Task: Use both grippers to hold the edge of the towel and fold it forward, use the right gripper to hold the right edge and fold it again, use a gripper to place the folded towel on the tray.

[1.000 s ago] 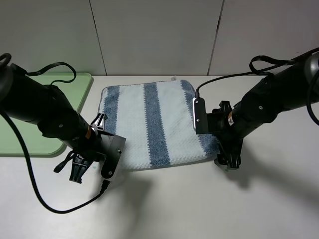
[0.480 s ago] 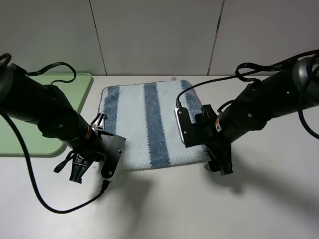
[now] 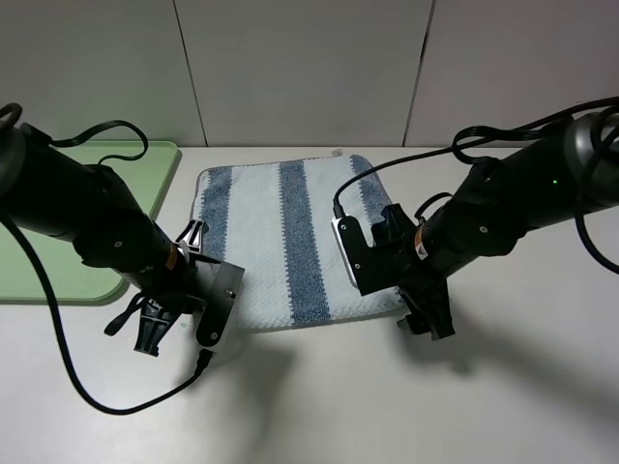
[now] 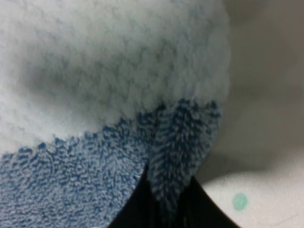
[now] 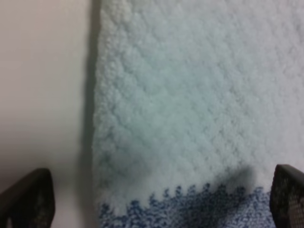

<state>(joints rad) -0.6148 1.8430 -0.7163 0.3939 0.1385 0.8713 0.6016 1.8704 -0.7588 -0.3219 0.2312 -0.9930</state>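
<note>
Leftward slides the right gripper [image 3: 426, 322] over the near edge of the towel [image 3: 280, 232], jaws apart to straddle it; the left gripper [image 4: 164, 206] sits clamped on the near-left corner, ready to lift.

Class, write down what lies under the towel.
The towel rests on the white table, which shows along its edges. Anything directly beneath the cloth is covered and cannot be seen.
</note>
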